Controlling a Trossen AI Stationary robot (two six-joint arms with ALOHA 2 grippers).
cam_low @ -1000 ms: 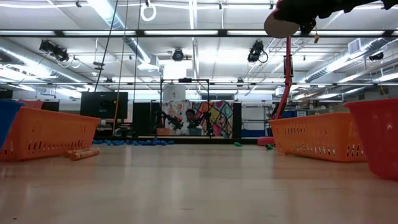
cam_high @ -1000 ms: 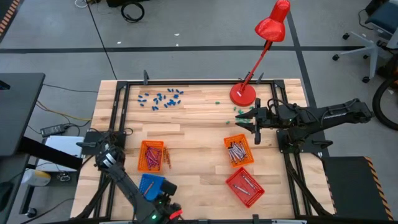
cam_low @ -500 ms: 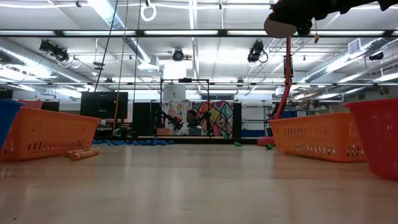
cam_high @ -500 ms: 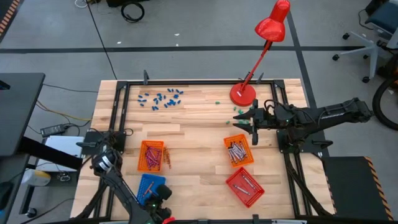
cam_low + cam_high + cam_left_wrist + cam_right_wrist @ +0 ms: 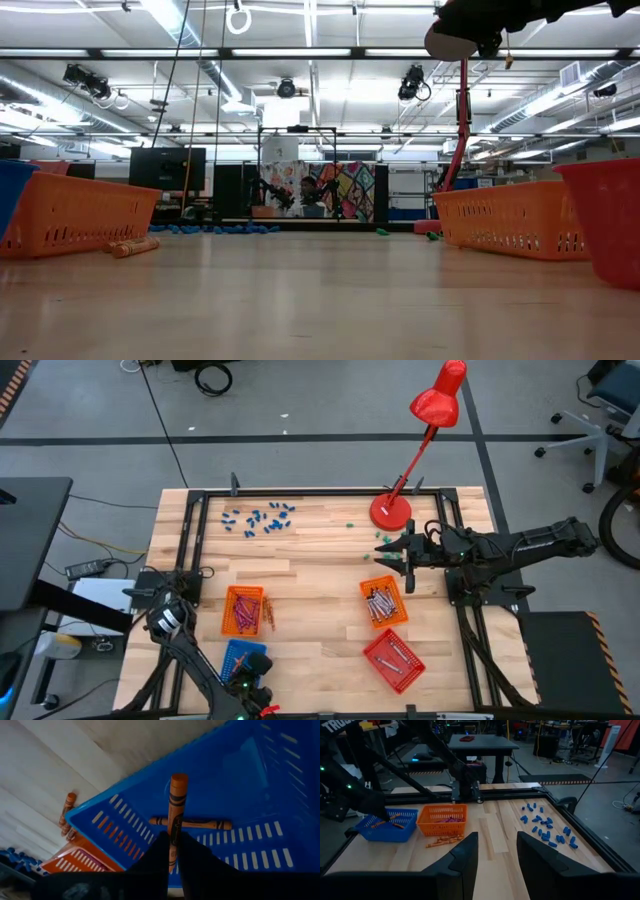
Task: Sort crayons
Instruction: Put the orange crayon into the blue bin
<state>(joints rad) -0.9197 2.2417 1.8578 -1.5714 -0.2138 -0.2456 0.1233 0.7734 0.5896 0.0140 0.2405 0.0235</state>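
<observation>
While the left tool (image 5: 172, 862) grips an orange crayon (image 5: 175, 815), stick pointing straight out past its fingertips, the blue basket (image 5: 250, 785) lies directly beneath, one crayon inside lying crosswise. Right tool (image 5: 400, 557): released, empty, waiting well apart near the lamp base (image 5: 390, 511).

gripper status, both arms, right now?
Left gripper: shut on an orange crayon, above the blue basket.
Right gripper: open, holding nothing, near the red lamp base.
</observation>
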